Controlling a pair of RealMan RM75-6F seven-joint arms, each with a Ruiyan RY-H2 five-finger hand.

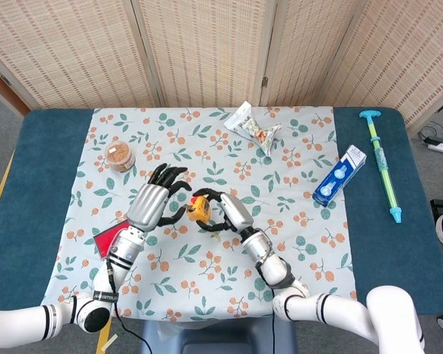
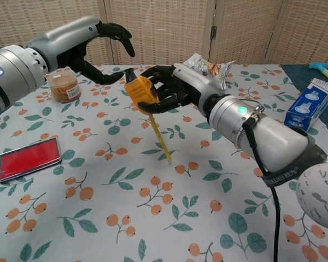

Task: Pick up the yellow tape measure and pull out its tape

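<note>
My right hand (image 2: 172, 87) grips the yellow tape measure (image 2: 140, 91) in the air above the floral cloth, also visible in the head view as the tape measure (image 1: 200, 209) in my right hand (image 1: 230, 212). A short length of yellow tape (image 2: 160, 137) hangs out of the case, slanting down to the right with its tip just over the cloth. My left hand (image 2: 98, 46) hovers to the left of the case, fingers apart and arched over it, holding nothing. Its thumb tip is right by the case's top corner; contact is unclear. In the head view my left hand (image 1: 152, 203) lies beside the case.
A red flat case (image 2: 27, 158) lies at front left, a small jar (image 2: 64, 87) at back left. A snack packet (image 2: 210, 65) sits behind my right hand. A blue box (image 2: 309, 103) and a green pump toy (image 1: 382, 164) lie at the right.
</note>
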